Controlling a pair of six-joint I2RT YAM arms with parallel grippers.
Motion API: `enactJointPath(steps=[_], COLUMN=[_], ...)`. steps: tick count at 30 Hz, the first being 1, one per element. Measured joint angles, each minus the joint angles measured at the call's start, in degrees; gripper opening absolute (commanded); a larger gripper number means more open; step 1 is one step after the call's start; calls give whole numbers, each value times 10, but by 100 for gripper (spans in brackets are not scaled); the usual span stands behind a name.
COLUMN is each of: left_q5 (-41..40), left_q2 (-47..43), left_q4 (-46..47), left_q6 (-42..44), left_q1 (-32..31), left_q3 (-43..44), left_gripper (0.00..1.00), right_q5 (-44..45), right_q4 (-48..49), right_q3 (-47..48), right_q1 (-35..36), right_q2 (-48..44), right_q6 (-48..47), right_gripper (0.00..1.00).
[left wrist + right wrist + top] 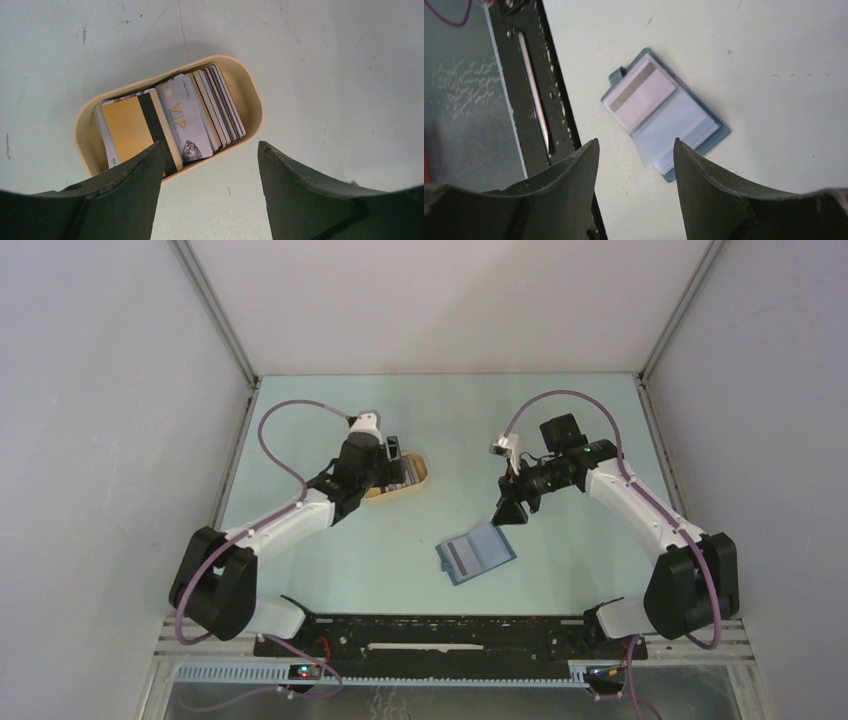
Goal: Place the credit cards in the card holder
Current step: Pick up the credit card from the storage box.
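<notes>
Several credit cards [175, 115] stand stacked on edge in a tan oval tray [250, 95], a yellow-orange one with a black stripe [132, 122] at the left and a grey VIP card beside it. My left gripper [210, 150] hangs open just above the tray's near rim, nothing between its fingers. The teal card holder [664, 112] lies open on the table, a pale card with a grey stripe [639, 92] in its left side. My right gripper [636, 147] hovers open above the holder's far right corner, empty. From above, the holder [476, 553] lies centre front, the tray [410, 478] left of centre.
The black base rail [539, 100] runs along the table's near edge, close to the card holder. Grey walls enclose the pale green table [450, 420] on the left, the right and the back.
</notes>
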Motion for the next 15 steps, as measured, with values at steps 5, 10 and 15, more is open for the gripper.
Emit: enactJointPath(steps=[5, 10, 15], left_q5=[-11, -9, 1], left_q2=[0, -66, -204], left_q4=[-20, -31, -31], left_q6=[2, 3, -13], left_q1=[0, 5, 20], left_q3=[10, -24, -108], left_gripper=[77, 80, 84], right_q5=[9, 33, 64], right_q4=[73, 106, 110], right_q3=[20, 163, 350], right_q1=[17, 86, 137], right_q2=[54, 170, 297], right_q6=[107, 207, 287], right_gripper=[64, 61, 61])
